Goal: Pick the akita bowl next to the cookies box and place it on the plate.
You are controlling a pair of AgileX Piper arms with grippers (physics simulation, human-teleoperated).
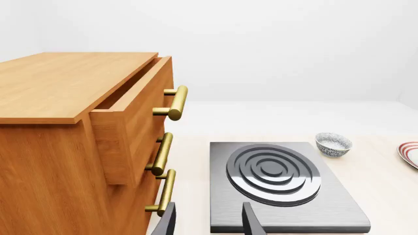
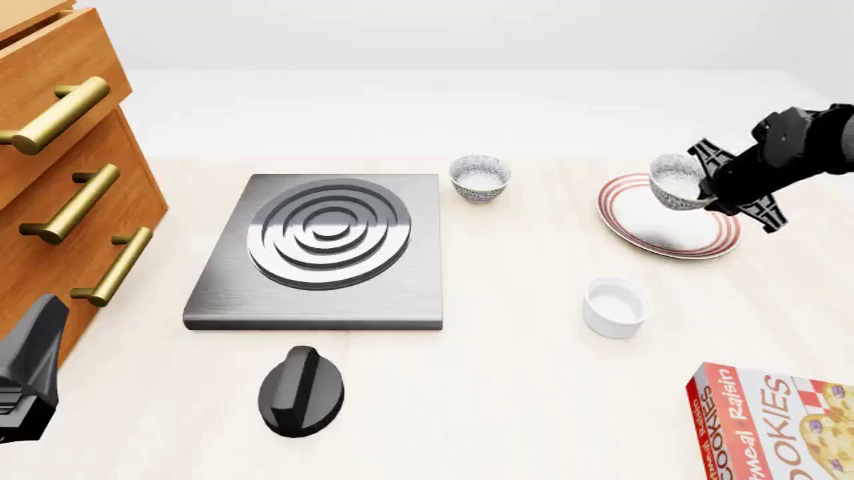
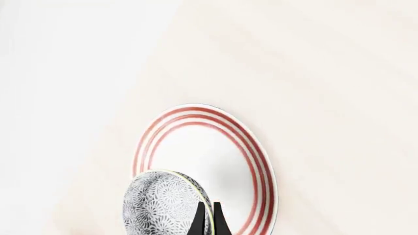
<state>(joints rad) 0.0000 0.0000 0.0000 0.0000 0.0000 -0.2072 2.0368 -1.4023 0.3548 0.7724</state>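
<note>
My right gripper (image 2: 699, 186) is shut on the rim of the akita bowl (image 2: 675, 181), a small speckled bowl with a white inside. It hangs tilted just above the far side of the plate (image 2: 663, 238), white with reddish rings. In the right wrist view the bowl (image 3: 163, 203) shows its patterned outside, pinched by the fingertips (image 3: 199, 218) over the plate (image 3: 216, 147). The cookies box (image 2: 777, 420) lies at the front right corner. My left gripper (image 1: 209, 223) is open with nothing in it, low at the front left (image 2: 27, 372).
A second speckled bowl (image 2: 481, 177) sits beside the grey stove (image 2: 320, 252). A white ramekin (image 2: 617, 306) stands in front of the plate. A black knob (image 2: 302, 390) lies in front of the stove. The wooden cabinet (image 2: 54, 180), top drawer ajar, fills the left.
</note>
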